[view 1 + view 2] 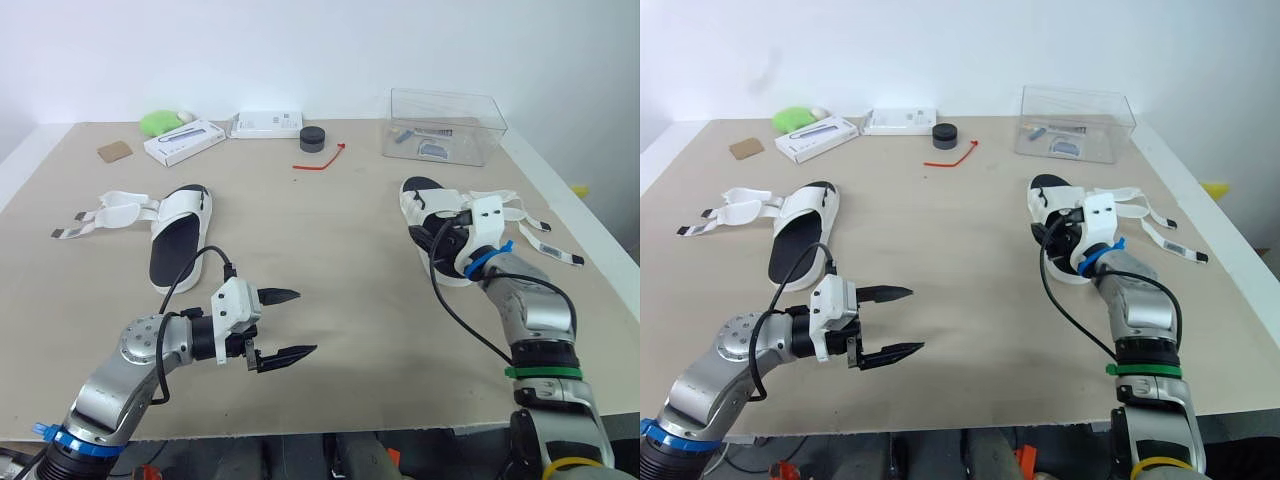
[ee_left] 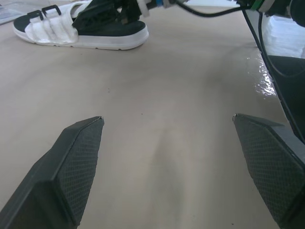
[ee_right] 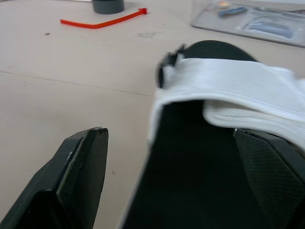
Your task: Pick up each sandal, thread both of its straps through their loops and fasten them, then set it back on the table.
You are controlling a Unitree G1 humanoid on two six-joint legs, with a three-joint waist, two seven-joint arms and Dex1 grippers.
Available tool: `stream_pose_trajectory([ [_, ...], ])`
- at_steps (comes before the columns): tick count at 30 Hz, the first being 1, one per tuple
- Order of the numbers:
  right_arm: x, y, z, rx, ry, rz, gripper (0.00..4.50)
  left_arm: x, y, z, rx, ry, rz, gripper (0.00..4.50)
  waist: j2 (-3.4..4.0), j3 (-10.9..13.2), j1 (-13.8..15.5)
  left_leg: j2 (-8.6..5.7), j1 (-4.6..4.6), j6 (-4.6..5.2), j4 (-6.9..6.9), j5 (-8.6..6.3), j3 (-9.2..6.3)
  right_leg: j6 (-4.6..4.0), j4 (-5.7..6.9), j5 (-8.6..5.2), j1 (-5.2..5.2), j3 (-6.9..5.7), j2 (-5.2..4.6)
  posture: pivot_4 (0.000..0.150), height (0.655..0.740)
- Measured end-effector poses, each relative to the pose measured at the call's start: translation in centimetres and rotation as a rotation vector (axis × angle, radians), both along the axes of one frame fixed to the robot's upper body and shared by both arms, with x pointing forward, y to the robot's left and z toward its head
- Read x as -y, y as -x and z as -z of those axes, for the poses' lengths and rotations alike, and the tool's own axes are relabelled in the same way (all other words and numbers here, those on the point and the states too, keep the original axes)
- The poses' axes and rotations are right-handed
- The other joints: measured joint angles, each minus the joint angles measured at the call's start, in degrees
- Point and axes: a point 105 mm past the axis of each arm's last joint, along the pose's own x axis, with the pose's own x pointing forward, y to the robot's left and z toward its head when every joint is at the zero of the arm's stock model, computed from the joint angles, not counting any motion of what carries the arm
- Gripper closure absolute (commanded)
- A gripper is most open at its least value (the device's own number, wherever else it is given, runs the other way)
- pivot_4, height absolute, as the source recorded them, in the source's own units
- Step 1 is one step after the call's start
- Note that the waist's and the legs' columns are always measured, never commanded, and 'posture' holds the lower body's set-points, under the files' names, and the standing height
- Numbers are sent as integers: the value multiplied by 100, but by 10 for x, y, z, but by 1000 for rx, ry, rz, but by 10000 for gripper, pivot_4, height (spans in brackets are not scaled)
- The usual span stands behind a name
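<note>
Both spread: left hand [image 1: 306, 322] over table [image 1: 350, 230], right hand [image 3: 169, 131], per wrist view, straddling a sandal's [image 3: 228, 81] edge.

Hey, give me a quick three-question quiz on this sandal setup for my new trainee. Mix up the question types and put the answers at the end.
1. True or false: the left gripper hovers open over bare table, holding nothing.
2. Fill in: the loose straps of the left sandal spread toward the robot's ____.
3. Pick one. The right gripper is: A, shut on a strap; B, open at the right sandal; C, open at the left sandal.

Key: 1 true; 2 left; 3 B.
</note>
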Motion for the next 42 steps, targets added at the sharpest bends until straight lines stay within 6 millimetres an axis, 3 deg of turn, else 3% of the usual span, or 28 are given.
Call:
stream_pose_trajectory([
  [10, -6, -24, 0, 7, -21, 25, 0, -1, 6, 6, -17, 14, -57, 346, 0, 0, -12, 0, 1, 1, 0, -1, 10, 5, -3, 4, -2, 13, 0, 1500, 7400],
  [13, -13, -26, 1, 13, -33, 5, 8252, -2, 5, 7, -20, 13, -72, 0, 0, 0, -15, 3, 3, 2, 0, -1, 11, 3, -3, 5, -2, 14, 2, 1500, 7400],
  [20, -21, -28, 3, 29, 12, -43, 42218, -6, 3, 6, -16, 18, -106, 0, 0, 0, -23, 4, 4, 2, 0, -1, 14, 3, -2, 6, -2, 15, 2, 1500, 7400],
  [21, -23, -28, 3, 28, 21, -57, 44328, -8, 3, 7, -18, 18, -113, 0, 1, 0, -42, 4, 5, 1, 0, -1, 15, 3, -2, 7, -2, 17, 2, 1500, 7400],
  [26, -36, -25, 3, 21, 46, -187, 44328, -16, 4, 6, -24, 7, -123, 0, 1, 0, -87, 9, 6, 2, -1, -2, 17, 2, -3, 7, -3, 18, 8, 1500, 7400],
  [29, -57, -5, 3, -1, 95, -436, 44328, -24, 6, 2, -29, 1, -121, 0, 3, 2, -86, 16, 5, 11, -4, -7, 14, -4, -3, 3, -7, 15, 14, 1500, 7400],
  [31, -76, 21, 6, -33, 143, -675, 44328, -31, 7, -1, -29, -10, -118, 0, 6, 4, -74, 21, 4, 24, -4, -15, 11, -9, -3, -3, -7, 9, 16, 1500, 7400],
  [35, -94, 77, 9, -99, 214, -1020, 44328, -37, 8, -4, -32, -19, -112, 0, 8, 5, -53, 20, -2, 24, -3, -22, 1, -8, -3, -16, -8, -5, 10, 1500, 7400],
  [37, -99, 104, 12, -120, 259, -1162, 44328, -39, 8, -5, -41, -16, -107, 0, 7, 5, -37, 19, -2, 20, -1, -25, 1, -6, -4, -18, -7, -11, 8, 1500, 7400],
  [42, -112, 139, 23, -103, 330, -1374, 44328, -40, 8, -8, -41, -18, -103, 0, 5, 6, -31, 18, 9, 18, 3, -25, 10, -3, -2, -16, -4, -15, 11, 1500, 7400],
])
